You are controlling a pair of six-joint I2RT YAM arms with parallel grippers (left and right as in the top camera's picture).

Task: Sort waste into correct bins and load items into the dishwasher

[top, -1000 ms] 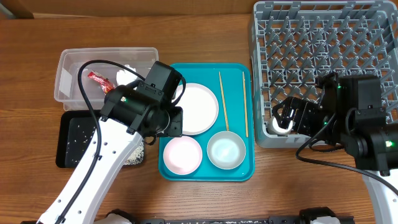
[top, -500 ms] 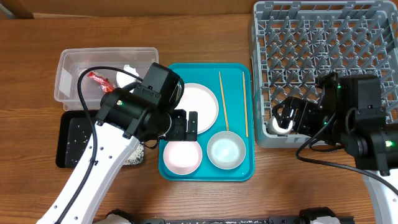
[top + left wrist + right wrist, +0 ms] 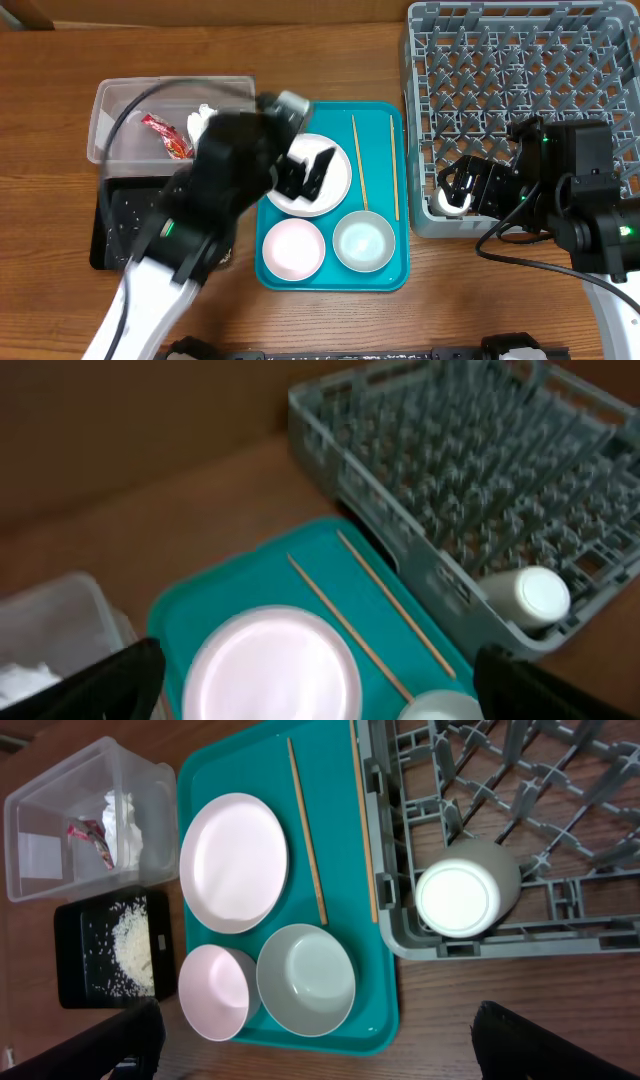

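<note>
Wooden tabletop (image 3: 60, 60) all round. Overhead first: the left gripper (image 3: 312, 175) is hovering, a bit blurred, over the white round plate (image 3: 338, 150) on the teal plastic tray (image 3: 380, 115), fingers apart and holding nothing. The right gripper (image 3: 462, 188) is hanging at the lower left corner of the big grey pegged dish rack (image 3: 520, 60), right by the small white cup (image 3: 447, 204).

Left wrist view: fingers are showing at both bottom corners, wide apart. The plate is lying between them, with the two thin wooden chopsticks (image 3: 345, 622) running diagonally on its right.

Right wrist view: these jaws are gaping too, and the cup is lying inside the rack, ungripped. The red sauce packet (image 3: 88, 833) and crumpled white napkin (image 3: 122, 825) are sitting in the clear plastic tub (image 3: 40, 840), and the rice scraps (image 3: 130, 945) on the flat black tray (image 3: 70, 985).

So I reckon the waste's sorted and the plate's yet to be loaded. Next move calls for dropping down over the black tray.
</note>
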